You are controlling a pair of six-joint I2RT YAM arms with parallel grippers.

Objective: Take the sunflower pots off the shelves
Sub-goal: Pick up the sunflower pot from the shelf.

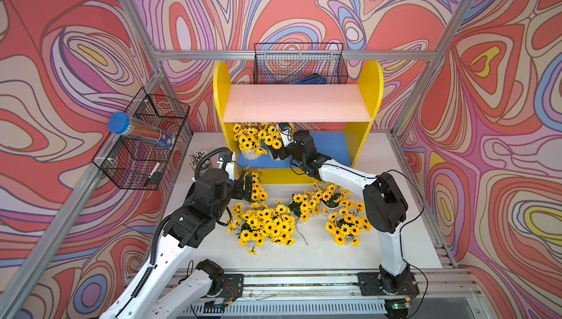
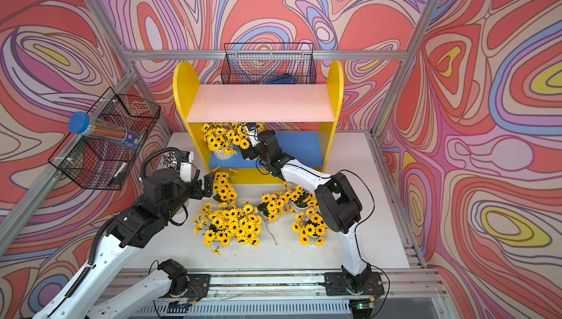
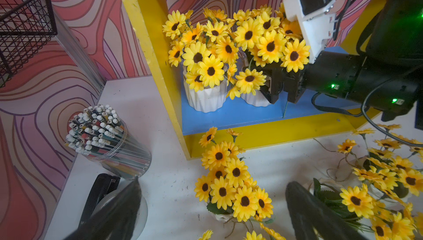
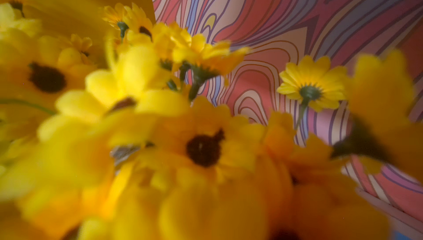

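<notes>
The shelves (image 1: 296, 104) carry two sunflower pots (image 3: 204, 100) side by side on their blue lower board (image 3: 229, 117). My right gripper (image 3: 282, 94) reaches in there with its jaws spread, one finger (image 3: 271, 90) touching the nearer pot (image 3: 254, 99).

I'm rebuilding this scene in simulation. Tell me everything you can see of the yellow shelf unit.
The shelf unit stands upright on the white table by the back wall. It looks like painted board: two yellow side panels with rounded tops, a bare pale pink upper board, a blue lower board and a yellow front strip below. Two sunflower pots stand at the lower board's left end; the right gripper reaches in at the second.
</notes>
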